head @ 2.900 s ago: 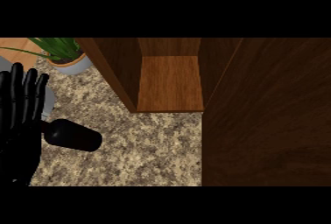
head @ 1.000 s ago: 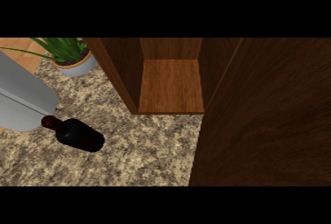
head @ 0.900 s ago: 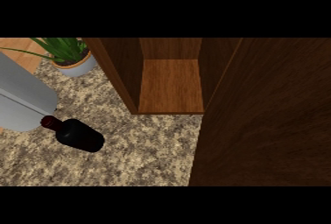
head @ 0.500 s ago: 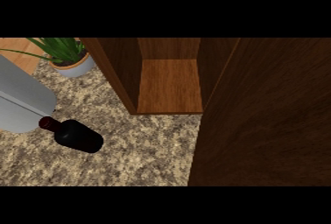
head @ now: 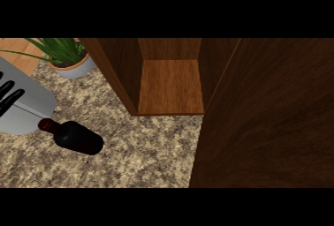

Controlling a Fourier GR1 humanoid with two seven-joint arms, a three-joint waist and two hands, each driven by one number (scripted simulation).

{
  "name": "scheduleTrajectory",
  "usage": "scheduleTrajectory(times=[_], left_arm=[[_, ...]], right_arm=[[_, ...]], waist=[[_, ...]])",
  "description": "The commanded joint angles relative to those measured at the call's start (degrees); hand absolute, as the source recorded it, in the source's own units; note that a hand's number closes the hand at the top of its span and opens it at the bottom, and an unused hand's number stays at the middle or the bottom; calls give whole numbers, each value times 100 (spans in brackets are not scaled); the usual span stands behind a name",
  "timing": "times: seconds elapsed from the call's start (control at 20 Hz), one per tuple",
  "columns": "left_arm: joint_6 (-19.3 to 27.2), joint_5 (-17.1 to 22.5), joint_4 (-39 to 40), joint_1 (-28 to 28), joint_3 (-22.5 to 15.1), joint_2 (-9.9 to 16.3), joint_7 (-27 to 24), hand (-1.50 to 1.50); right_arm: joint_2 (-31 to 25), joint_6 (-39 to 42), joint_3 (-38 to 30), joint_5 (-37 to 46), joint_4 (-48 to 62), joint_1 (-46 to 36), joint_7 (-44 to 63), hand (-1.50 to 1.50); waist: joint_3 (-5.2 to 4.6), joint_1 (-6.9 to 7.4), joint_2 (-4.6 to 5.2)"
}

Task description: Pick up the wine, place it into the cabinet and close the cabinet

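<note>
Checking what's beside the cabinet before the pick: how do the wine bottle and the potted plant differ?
The wine bottle is dark, nearly black with a reddish top; the potted plant has green leaves in a pale pot. The bottle stands beside the grey object, near the left hand; the plant sits farther back, by the cabinet wall. Both rest on the speckled counter, outside the open cabinet.

The counter [head: 130,163] is speckled tan, brown and cream stone. The wine bottle [head: 77,137] is nearly black with a dark red mouth. The cabinet [head: 171,84] is reddish-brown wood with streaked grain, its door [head: 267,123] darker. The plant [head: 60,47] is green, its pot [head: 73,69] pale grey. The object beside the bottle is light grey; the hand has black fingers [head: 8,95].
</note>
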Motion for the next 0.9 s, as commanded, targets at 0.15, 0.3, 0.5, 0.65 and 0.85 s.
scheduleTrajectory(times=[0.15,0.3,0.5,0.65,0.85], left_arm=[[-515,-745,489,164,9,-347,-462,-150],[-584,-1417,782,-32,-17,-641,-896,-150],[-961,-1603,1583,-197,337,-331,-1186,-150],[-1184,-2365,1976,-179,351,-675,-1861,-150],[-1348,-2810,2273,-117,281,-777,-2229,-150]], right_arm=[[-155,-356,393,980,-898,18,487,-150],[-193,-477,292,910,-999,-377,812,-150],[-615,-350,78,513,-1385,-13,751,-150],[-692,-340,-64,395,-1237,-57,579,-150],[-612,-599,263,696,-1285,-303,842,-150]], waist=[[-1,52,-8],[-9,26,-4],[-2,-33,0],[-2,-24,13],[-6,5,-1]])
